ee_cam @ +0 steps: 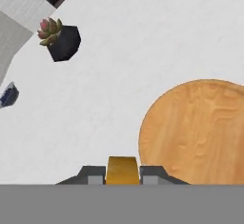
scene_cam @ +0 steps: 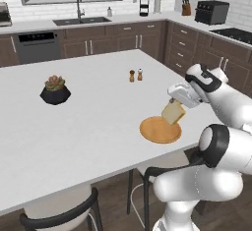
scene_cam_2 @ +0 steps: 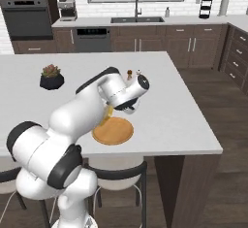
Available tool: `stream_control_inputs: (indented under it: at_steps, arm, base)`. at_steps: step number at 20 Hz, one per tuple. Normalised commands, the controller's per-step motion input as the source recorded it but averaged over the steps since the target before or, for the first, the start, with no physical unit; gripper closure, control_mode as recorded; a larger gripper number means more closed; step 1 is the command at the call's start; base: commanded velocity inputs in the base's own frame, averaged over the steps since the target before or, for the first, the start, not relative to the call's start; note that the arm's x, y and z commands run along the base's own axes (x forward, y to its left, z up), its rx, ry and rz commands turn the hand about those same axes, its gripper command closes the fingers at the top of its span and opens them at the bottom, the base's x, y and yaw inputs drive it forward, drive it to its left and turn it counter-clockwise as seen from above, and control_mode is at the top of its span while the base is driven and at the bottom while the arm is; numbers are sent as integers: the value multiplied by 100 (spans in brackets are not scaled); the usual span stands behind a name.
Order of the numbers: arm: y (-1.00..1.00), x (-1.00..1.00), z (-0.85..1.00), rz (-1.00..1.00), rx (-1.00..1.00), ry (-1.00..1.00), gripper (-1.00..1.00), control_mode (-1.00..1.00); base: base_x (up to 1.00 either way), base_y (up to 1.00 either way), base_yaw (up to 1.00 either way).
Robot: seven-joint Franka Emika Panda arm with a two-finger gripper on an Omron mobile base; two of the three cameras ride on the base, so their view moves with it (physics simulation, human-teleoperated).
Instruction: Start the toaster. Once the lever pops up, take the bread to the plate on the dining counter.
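Note:
My gripper (scene_cam: 176, 105) is shut on the bread (scene_cam: 173, 113), a tan slice with a yellow-orange crust, tilted and hanging just above the right edge of the orange-brown plate (scene_cam: 156, 131). The plate lies near the front right of the white dining counter (scene_cam: 88, 122). In the hand view the bread's crust (ee_cam: 122, 169) sits between my two fingertips (ee_cam: 95, 175), and the plate (ee_cam: 200, 132) is to the right. From the right base view my arm covers most of the bread (scene_cam_2: 110, 109) above the plate (scene_cam_2: 115, 133). The dark toaster (scene_cam: 211, 12) stands on the far back counter.
A black plant pot (scene_cam: 55, 93) sits at the counter's left. Two small shakers (scene_cam: 136, 75) stand beyond the plate. Dark-framed stools (scene_cam: 59, 215) tuck under the near edge. The counter's right edge (scene_cam_2: 213, 144) drops to the wood floor.

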Motion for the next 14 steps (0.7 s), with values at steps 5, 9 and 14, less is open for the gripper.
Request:
stream_control_inputs:
  at_steps: [5, 9, 14]
  arm:
    - [-3, 14, -45, -6, 7, 0, 100, -100]
    - [0, 9, -54, -2, 10, 1, 100, -100]
    - [-1, 19, -42, 0, 4, 1, 100, -100]
  base:
    - [0, 0, 0]
    - [0, 0, 0]
    - [0, 0, 0]
